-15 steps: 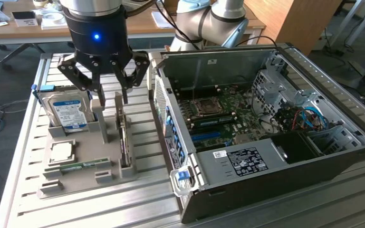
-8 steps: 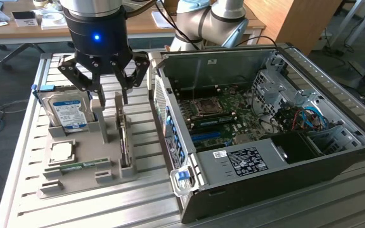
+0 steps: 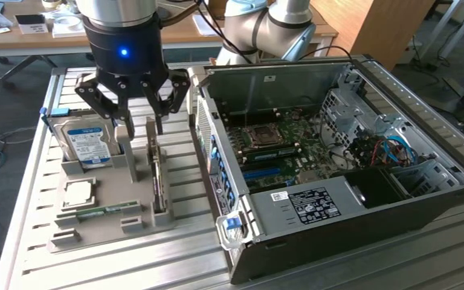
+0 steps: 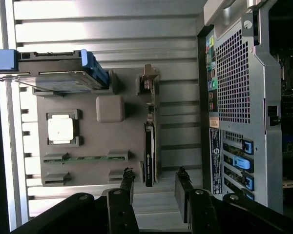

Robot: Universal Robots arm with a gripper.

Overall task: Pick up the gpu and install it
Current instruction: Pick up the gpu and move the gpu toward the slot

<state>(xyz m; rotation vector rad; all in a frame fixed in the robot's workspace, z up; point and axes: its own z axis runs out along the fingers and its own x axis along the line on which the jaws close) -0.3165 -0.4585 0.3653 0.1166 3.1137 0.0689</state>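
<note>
Standing on edge in the grey tray, the gpu sits between the hard drive and the open PC case. The gripper hovers above it, jaws wide, holding nothing. My advice is to straddle the card's thin faces, square up, and descend straight. The wrist view shows the card edge inside the finger gap, nearer one finger. The exterior view shows the height gap and the motherboard.

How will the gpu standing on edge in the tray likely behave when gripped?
Probably stiff: the gpu is a thin flat board. Likely light for its length. Standing on edge in the grey tray, it may tilt if pushed sideways.
</note>
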